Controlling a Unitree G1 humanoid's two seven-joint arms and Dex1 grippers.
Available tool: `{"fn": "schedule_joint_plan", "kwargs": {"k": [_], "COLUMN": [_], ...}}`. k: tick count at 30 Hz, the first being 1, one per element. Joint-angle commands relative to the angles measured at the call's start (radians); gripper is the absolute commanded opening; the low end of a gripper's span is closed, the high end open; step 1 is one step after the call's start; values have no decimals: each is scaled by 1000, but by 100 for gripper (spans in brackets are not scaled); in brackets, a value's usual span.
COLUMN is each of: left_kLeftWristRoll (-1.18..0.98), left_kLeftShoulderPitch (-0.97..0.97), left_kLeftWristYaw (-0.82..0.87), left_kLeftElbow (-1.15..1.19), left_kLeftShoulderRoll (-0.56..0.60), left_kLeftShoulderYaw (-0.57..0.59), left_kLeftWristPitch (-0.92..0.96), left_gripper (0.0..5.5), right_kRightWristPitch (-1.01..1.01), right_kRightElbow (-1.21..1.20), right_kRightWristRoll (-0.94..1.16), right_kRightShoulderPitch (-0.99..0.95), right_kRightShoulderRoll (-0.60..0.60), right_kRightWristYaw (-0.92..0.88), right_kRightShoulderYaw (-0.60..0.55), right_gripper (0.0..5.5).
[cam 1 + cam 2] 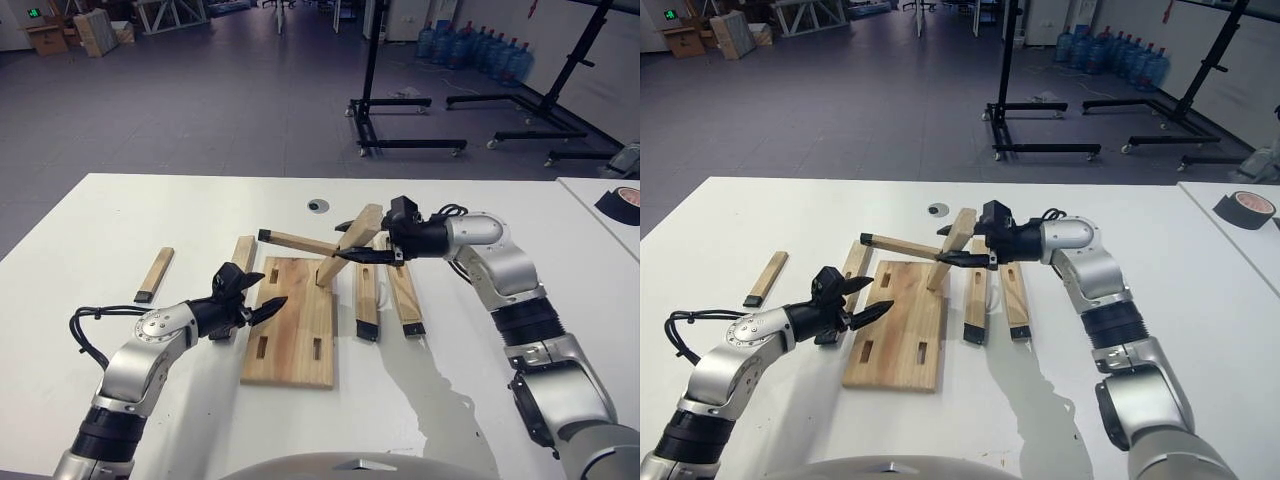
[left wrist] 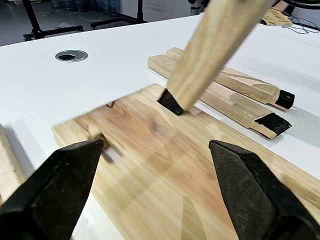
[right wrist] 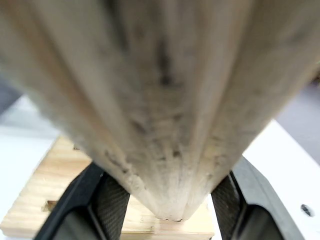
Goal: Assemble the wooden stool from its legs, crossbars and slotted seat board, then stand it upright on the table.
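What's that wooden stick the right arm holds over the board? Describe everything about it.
The held leg is a pale, squared wooden bar with a black-capped lower end. It tilts, top toward the robot's right, capped end at or just above the far edge of the seat board. A black-tipped crossbar juts from it toward the robot's left. The right tool is shut around its middle.

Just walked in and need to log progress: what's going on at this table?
The robot is partway through building the stool. Its right gripper is shut on a tilted wooden leg with a second piece sticking out from it. The leg's black-tipped end is down at the far edge of the slotted seat board, which lies flat on the table. The left gripper hangs open at the board's left edge. Two more legs lie right of the board, and two pieces lie to its left.
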Motion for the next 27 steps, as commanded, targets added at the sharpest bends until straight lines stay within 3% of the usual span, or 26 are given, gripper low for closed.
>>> {"fn": "schedule_joint_plan", "kwargs": {"k": [1,9,27], "left_kLeftWristRoll": [35,95,158], "left_kLeftShoulderPitch": [20,44,53], "left_kLeftWristYaw": [12,35,53], "left_kLeftElbow": [-4,6,41], "left_kLeftShoulderRoll": [1,-6,-25], "left_kLeftShoulderYaw": [-27,-67,-126], "left_kLeftWristPitch": [-6,-19,-49], "left_gripper": [387,387,387], "right_kRightWristPitch": [153,284,214], "right_kRightElbow": [14,91,263], "right_kRightWristRoll": [-4,-79,-203], "right_kRightShoulderPitch": [-18,-116,-158], "right_kRightShoulderRoll": [-53,-60,7], "right_kRightWristYaw": [39,35,41], "right_kRightShoulderYaw": [31,128,322], "right_gripper": [203,203,203]}}
